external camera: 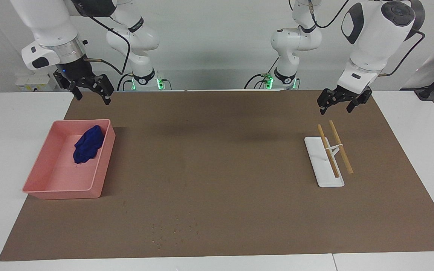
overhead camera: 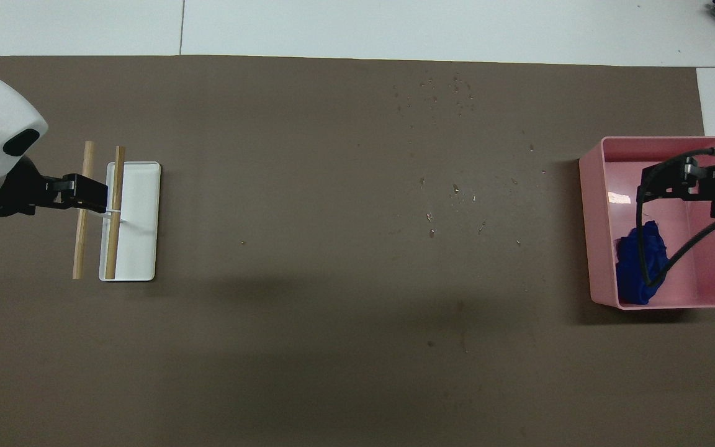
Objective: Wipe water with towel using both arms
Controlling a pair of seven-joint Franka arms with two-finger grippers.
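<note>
Going across the facing view, your right gripper [external camera: 90, 96] comes first: it hangs with its fingers spread wide, holding nothing, high above the tray [external camera: 102, 165]. You'll find the towel [external camera: 87, 145] bunched inside that tray, in the corner nearest the robots, at the right arm's end of the table. The stand [external camera: 323, 162] with its two sticks [external camera: 340, 146] lies at the left arm's end. Your left gripper [external camera: 335, 106] hangs high above the sticks, also spread wide and empty.
</note>
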